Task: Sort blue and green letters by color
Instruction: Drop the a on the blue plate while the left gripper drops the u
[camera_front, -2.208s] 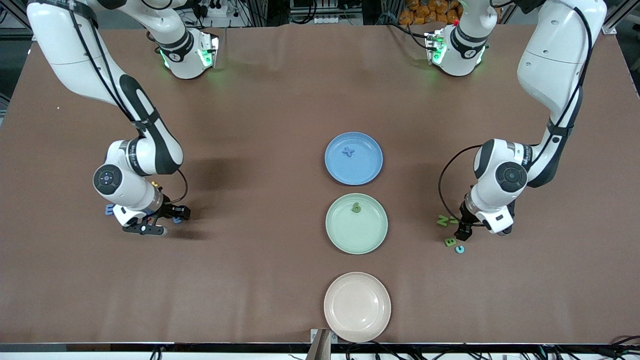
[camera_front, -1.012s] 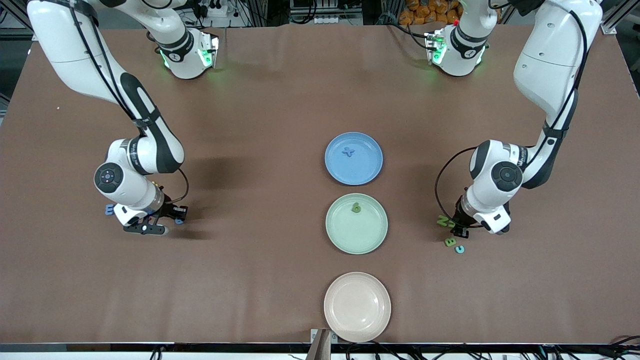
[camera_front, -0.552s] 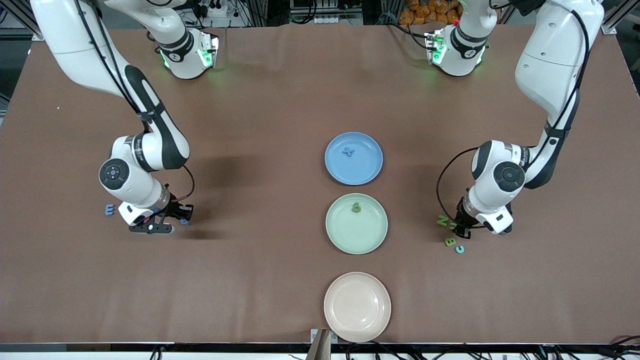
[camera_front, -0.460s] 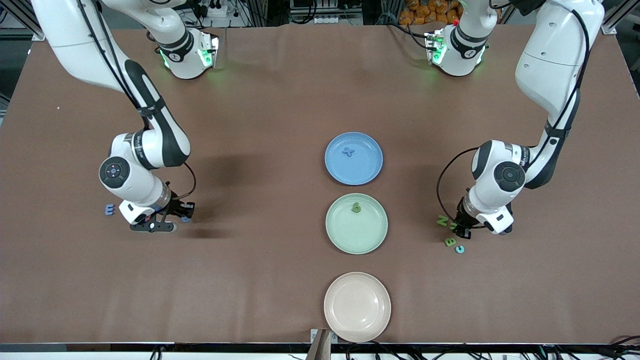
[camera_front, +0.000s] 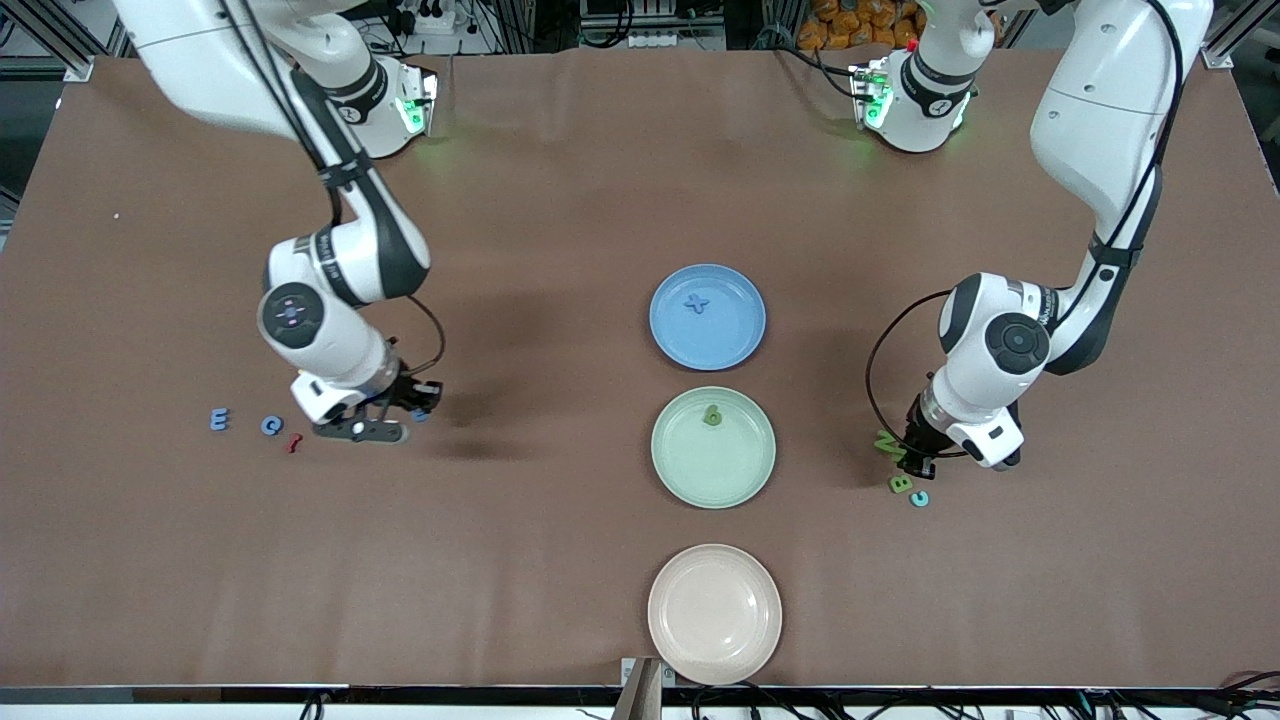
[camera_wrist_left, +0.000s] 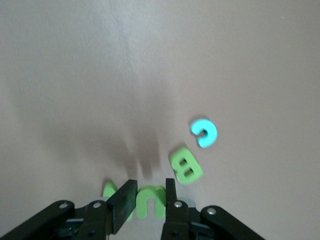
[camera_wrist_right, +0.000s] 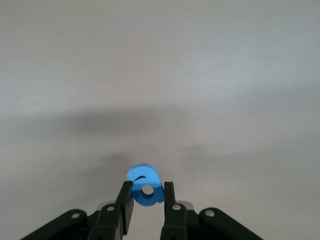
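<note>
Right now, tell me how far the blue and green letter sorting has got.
Done: a blue X lies in the blue plate, a green letter in the green plate.

In hand: the right gripper holds a blue letter above the table; the left gripper is shut on a green letter at the table.

Left: blue E, blue C, green B, green N.

Blue letter (camera_wrist_right: 145, 189) pinched upright in the right gripper (camera_wrist_right: 146, 200); green letter (camera_wrist_left: 150, 201) clamped in the left gripper (camera_wrist_left: 146, 196), green B (camera_wrist_left: 186, 165) just beside.
</note>
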